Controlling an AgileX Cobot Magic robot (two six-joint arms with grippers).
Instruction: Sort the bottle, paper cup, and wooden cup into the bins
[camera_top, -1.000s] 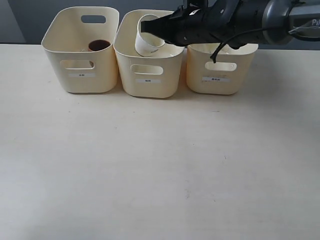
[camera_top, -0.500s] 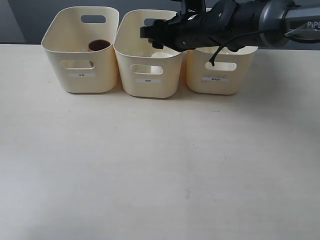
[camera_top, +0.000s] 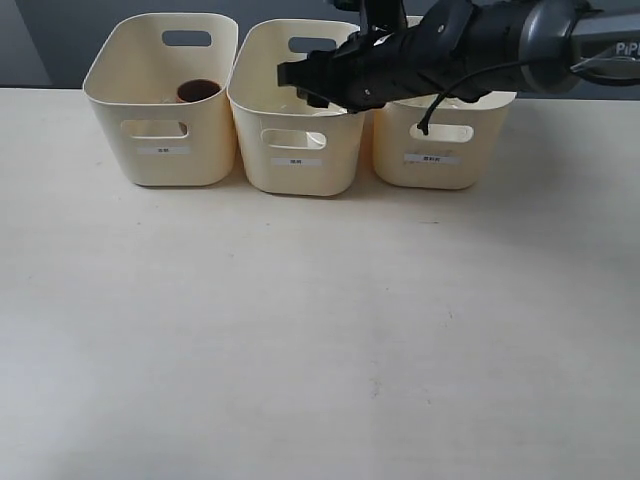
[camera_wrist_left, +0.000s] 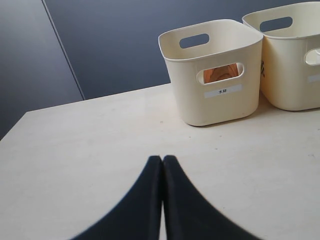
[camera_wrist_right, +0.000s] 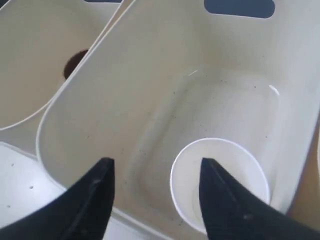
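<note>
Bins (camera_top: 160, 150) are sitting on a pale table (camera_top: 320, 330), dark wall (camera_wrist_left: 100, 45) behind them. The right gripper (camera_wrist_right: 157, 162) is hanging over the middle one, jaws apart; the left gripper (camera_wrist_left: 162, 159) jaws are touching.

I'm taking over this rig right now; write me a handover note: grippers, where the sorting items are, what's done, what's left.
Left gripper: shut, empty, over the table.
Right gripper: open, empty, above the middle cream plastic bin.
Small white paper cup: upright inside that bin.
Dark reddish-brown wooden cup: in the left bin.
Clear plastic bottle: not visible; the arm hides the right bin's inside.
Done: both cups binned. Left: locate the bottle, retract the right arm.
</note>
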